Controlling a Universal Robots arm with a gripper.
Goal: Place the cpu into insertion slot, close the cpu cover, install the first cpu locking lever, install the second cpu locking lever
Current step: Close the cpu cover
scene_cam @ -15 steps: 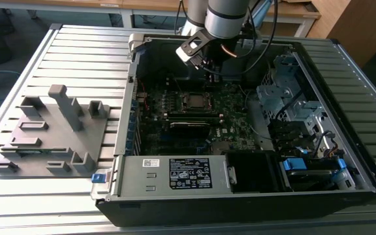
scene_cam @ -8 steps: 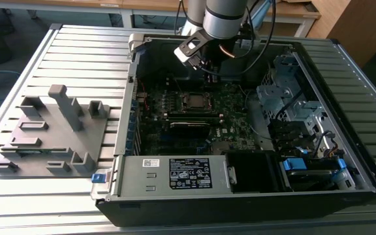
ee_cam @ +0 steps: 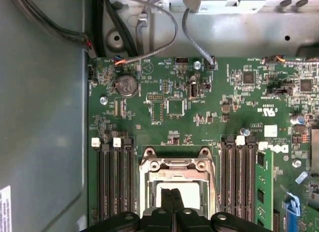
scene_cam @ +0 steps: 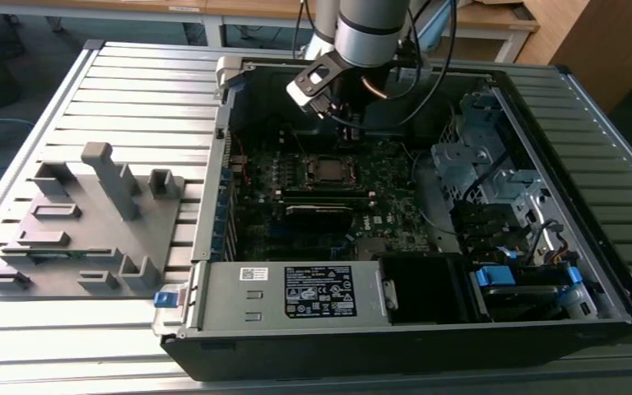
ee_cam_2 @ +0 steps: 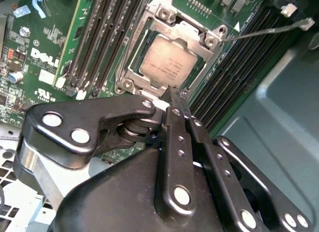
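Note:
The cpu (ee_cam_2: 167, 62), a dull silver square chip, lies flat in the insertion slot (scene_cam: 327, 169) on the green motherboard (ee_cam: 209, 122) inside the open computer case. The silvery cpu cover (ee_cam_2: 175, 27) frames the chip and lies down around its edges. A thin metal lever rod (ee_cam_2: 264, 31) sticks out from one corner of the socket, away from the board. My gripper (ee_cam_2: 177, 95) hangs just above the socket's near edge, its black fingers pressed together with nothing between them. In the first wrist view the gripper (ee_cam: 172, 193) covers the chip's middle. In the exterior view the gripper (scene_cam: 347, 130) is behind the socket.
Long black memory slots (ee_cam_2: 94, 38) flank the socket on both sides. Loose cables (ee_cam: 149, 28) hang by the case wall. A power supply (scene_cam: 294, 292) fills the case's front, a drive cage (scene_cam: 492, 173) is on the exterior view's right, and a grey fixture block (scene_cam: 85, 222) is on its left.

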